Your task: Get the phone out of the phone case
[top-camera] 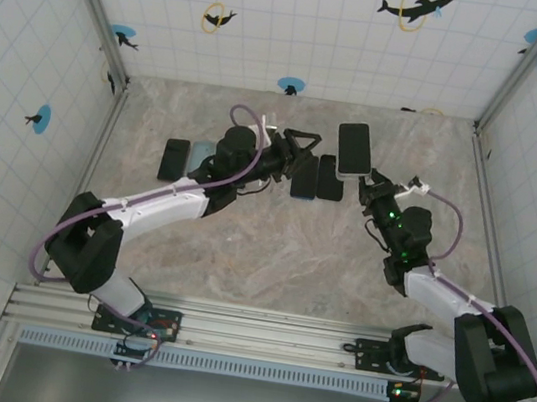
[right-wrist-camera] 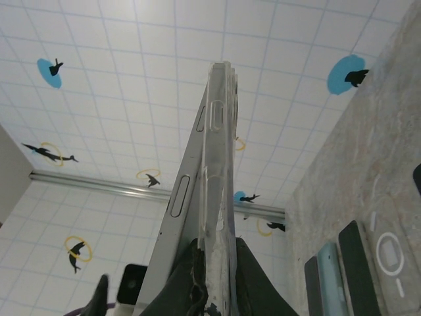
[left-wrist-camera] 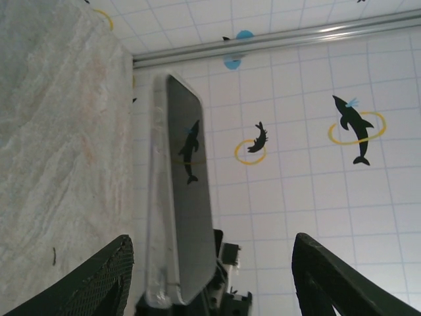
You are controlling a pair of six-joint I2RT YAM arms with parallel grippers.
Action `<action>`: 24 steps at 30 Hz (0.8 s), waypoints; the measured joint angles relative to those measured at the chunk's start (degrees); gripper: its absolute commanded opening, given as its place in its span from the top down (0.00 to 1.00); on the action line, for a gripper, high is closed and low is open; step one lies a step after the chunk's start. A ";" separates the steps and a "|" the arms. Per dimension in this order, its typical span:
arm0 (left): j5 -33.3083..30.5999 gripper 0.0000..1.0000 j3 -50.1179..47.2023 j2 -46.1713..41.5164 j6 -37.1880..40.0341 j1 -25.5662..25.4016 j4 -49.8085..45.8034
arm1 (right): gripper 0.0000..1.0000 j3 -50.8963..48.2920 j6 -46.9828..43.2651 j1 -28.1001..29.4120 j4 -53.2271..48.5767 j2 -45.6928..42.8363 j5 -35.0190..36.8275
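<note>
Right pincer [top-camera: 372,186] is clenched on the lower end of the phone case [right-wrist-camera: 222,164], held roughly flat above the counter [top-camera: 271,252], with the phone [right-wrist-camera: 179,197] seemingly half-peeled from it. Left pincer [top-camera: 305,146], released beside it, is best closed on the phone alone.

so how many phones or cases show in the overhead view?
5. One phone raised in the right gripper; a pair side by side on the table left of it; another pair at far left. The left arm may hide others.
</note>
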 measured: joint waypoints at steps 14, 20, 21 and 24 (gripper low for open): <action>-5.75 0.47 -0.55 -0.22 -6.88 -10.32 -1.79 | 0.98 -2.49 -2.91 3.02 -0.85 -0.52 9.01; -6.71 0.50 0.04 2.03 -9.20 -11.72 0.31 | 0.98 -2.54 -3.34 4.09 -0.46 -0.28 10.45; -6.80 0.51 0.04 2.54 -9.81 -11.78 0.76 | 0.98 -2.54 -3.34 4.11 -0.28 -0.20 10.62; -7.06 0.51 0.07 3.78 -10.54 -12.04 1.55 | 0.98 -2.54 -3.34 4.13 0.24 0.15 10.84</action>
